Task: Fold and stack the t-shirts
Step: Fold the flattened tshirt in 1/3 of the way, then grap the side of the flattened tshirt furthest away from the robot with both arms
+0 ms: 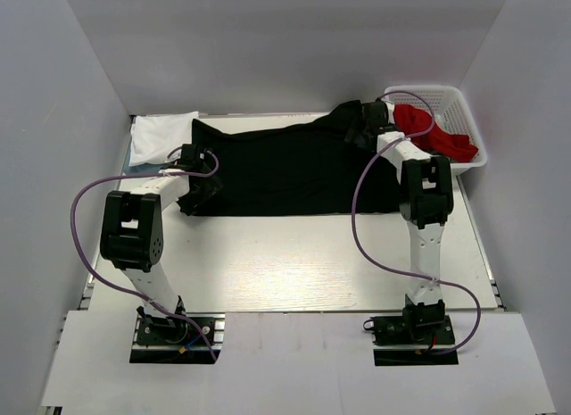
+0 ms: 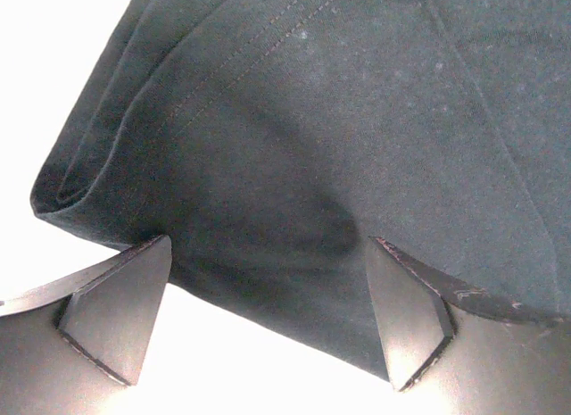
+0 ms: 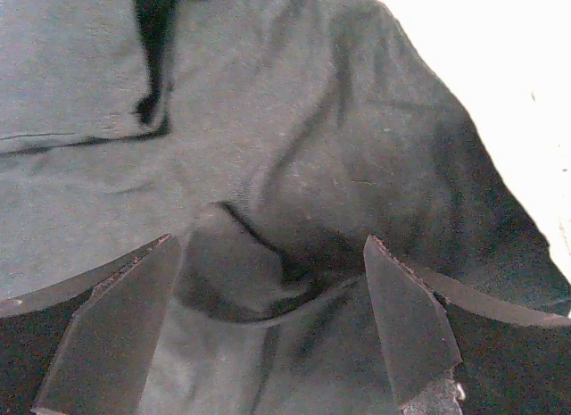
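A black t-shirt (image 1: pixel 294 170) lies spread flat across the middle of the table. My left gripper (image 1: pixel 191 203) is at its near left corner. In the left wrist view this gripper (image 2: pixel 268 330) is open, and the shirt's hem (image 2: pixel 294 210) runs between its fingers with bright table below. My right gripper (image 1: pixel 355 134) hovers over the shirt's far right end by the basket. It (image 3: pixel 268 344) is open too, straddling a raised fold of black cloth (image 3: pixel 241 263). A folded white t-shirt (image 1: pixel 161 132) rests at the far left, with a light blue-grey one (image 1: pixel 134 166) showing under it.
A white mesh basket (image 1: pixel 446 98) holding red cloth (image 1: pixel 428 129) stands at the far right, close behind my right arm. Grey walls close in the table on the left, back and right. Purple cables loop off both arms.
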{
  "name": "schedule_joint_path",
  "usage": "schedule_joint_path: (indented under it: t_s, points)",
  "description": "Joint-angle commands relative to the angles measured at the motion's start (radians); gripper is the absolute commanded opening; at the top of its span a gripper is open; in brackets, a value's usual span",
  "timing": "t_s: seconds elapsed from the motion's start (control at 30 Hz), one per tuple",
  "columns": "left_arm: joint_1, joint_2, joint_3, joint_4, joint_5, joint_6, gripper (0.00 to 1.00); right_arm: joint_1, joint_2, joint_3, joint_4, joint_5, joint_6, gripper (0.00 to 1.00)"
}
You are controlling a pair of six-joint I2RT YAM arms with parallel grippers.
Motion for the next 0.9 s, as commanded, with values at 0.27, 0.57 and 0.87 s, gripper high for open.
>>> schedule_joint_path:
  t_s: [0.27, 0.57, 0.87]
  points:
    - [-0.015, -0.117, 0.046, -0.001, 0.041, 0.063, 1.00, 0.052, -0.348, -0.299, 0.039, -0.055, -0.049, 0.90]
    - [-0.026, -0.022, 0.067, 0.056, 0.084, 0.072, 1.00, 0.045, -0.472, -0.583, -0.008, -0.124, 0.102, 0.90]
    - [-0.026, 0.023, -0.005, 0.010, 0.100, 0.053, 1.00, 0.038, -0.539, -0.814, -0.019, -0.216, 0.163, 0.90]
